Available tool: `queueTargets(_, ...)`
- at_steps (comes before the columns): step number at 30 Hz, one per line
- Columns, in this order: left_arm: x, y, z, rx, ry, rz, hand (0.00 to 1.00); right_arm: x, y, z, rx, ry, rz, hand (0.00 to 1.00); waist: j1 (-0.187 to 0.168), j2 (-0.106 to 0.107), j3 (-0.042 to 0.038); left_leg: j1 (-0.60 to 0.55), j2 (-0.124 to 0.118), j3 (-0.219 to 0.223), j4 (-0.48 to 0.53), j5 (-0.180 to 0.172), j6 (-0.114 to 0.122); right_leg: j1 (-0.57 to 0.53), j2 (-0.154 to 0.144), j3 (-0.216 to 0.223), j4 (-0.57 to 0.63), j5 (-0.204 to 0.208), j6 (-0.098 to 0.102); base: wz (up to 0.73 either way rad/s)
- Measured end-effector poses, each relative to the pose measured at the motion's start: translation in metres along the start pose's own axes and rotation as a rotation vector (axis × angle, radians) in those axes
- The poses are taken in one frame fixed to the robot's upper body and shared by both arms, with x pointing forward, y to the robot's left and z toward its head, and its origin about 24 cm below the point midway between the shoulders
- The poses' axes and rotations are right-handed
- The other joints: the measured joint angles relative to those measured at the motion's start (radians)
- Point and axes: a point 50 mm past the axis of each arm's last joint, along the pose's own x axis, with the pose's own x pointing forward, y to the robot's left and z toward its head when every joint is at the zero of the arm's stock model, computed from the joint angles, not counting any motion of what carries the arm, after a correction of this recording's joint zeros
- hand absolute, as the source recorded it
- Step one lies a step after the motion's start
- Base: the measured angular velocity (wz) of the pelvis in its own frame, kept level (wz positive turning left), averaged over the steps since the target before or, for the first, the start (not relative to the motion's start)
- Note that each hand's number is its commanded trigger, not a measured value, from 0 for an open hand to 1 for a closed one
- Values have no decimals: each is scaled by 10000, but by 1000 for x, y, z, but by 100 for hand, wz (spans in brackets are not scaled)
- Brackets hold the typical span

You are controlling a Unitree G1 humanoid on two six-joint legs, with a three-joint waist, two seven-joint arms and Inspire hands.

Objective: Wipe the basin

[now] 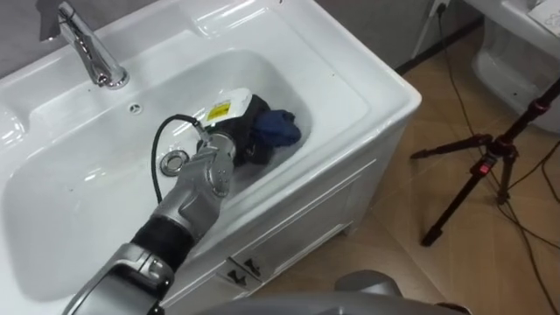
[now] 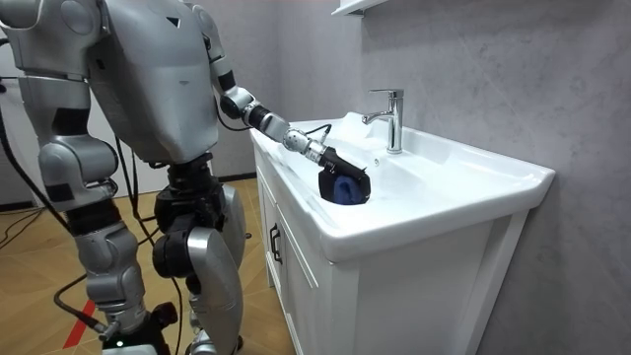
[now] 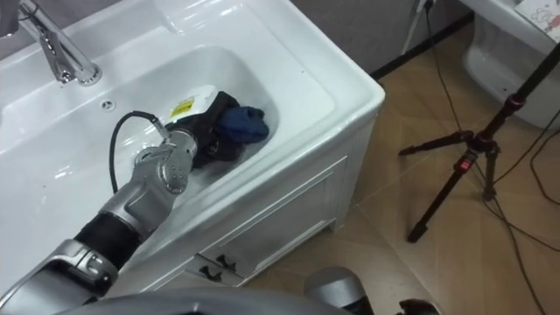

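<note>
So the robot's parked right up against the front of the white basin (image 1: 367, 96), leaning its left arm down into the bowl. The left hand (image 1: 238, 133) is clenched around a blue cloth (image 1: 278, 127), and the cloth is wadded up against the bowl's right end, with the drain (image 1: 175, 160) just beside the wrist. The right hand (image 2: 126, 327) hangs low by its leg in the room view, and I honestly can't tell what state it's in.

What I'd worry about:

- **Wadded cloth:** It's balled up rather than spread out, so I'd guess only a small patch touches the porcelain. The hard hand could end up scraping the bowl instead.
- **Wet surface:** If the bowl is slick, the wad could drag out of the grip on a long stroke.
- **Faucet:** Sweeping toward the back edge brings the forearm near the faucet (image 1: 87, 48).
- **Tripod:** The black tripod (image 1: 481, 166) stands on the floor past the basin's right corner, so a sidestep that way could clip a leg.
</note>
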Motion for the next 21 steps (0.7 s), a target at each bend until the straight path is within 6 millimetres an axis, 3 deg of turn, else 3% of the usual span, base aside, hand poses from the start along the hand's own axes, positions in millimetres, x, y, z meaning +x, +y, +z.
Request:
queueTargets(6,0,5,-14,430,409,173,100,0,1,-18,541,347,-206,0,-184,-29,20,138,8,309,3,0,0,5,21,304,5,-5,-2,-13)
queueTargets(13,5,10,-48,409,1689,488,100,-2,7,-41,841,893,-73,0,-189,-21,27,220,31,947,-11,-3,-2,-376,213,994,328,21,-36,-30)
queueTargets(16,9,18,-64,416,2428,800,100,-2,3,-39,1106,731,-265,0,-211,72,2,-134,23,911,72,-83,119,-870,306,1217,571,59,-33,-24)
queueTargets(19,17,30,-70,779,2829,1108,100,-2,-5,-33,998,561,-558,0,-204,340,-18,-524,-10,995,118,-107,144,-1405,331,1443,704,244,13,-22)
queueTargets(21,20,37,-77,1025,3157,1187,100,-2,-11,-30,1001,450,-701,0,-245,348,49,-668,-34,1176,125,-128,178,-1714,335,1590,933,245,32,-24)
